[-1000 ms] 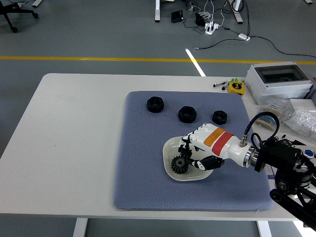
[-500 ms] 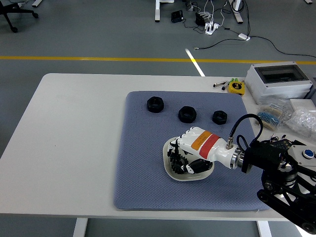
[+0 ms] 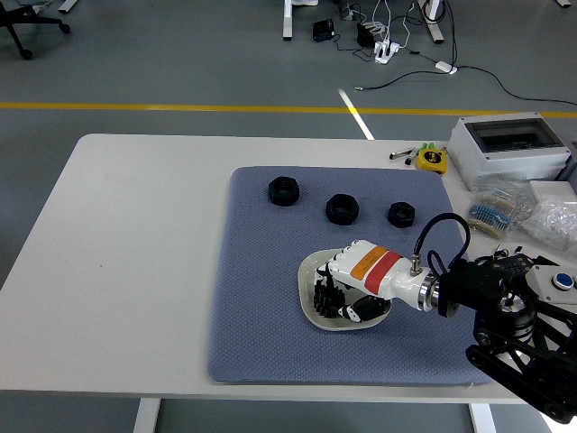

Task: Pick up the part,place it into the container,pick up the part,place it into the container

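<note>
My right hand, white with an orange band and black fingers, reaches down into the white bowl on the blue-grey mat. Its fingers are curled around the black gear, which sits low inside the bowl and is mostly hidden by the hand. Three black nut-shaped parts lie in a row at the mat's far side: one on the left, one in the middle and one on the right. The left arm is out of view.
A grey electrical box stands at the table's far right, with a yellow tape measure beside it. Plastic bags of small parts lie near the right edge. The white table extends left of the mat.
The right hand has carried the gear down into the bowl. The wrist has lowered and shifted left, and the hand now covers most of the gear.
</note>
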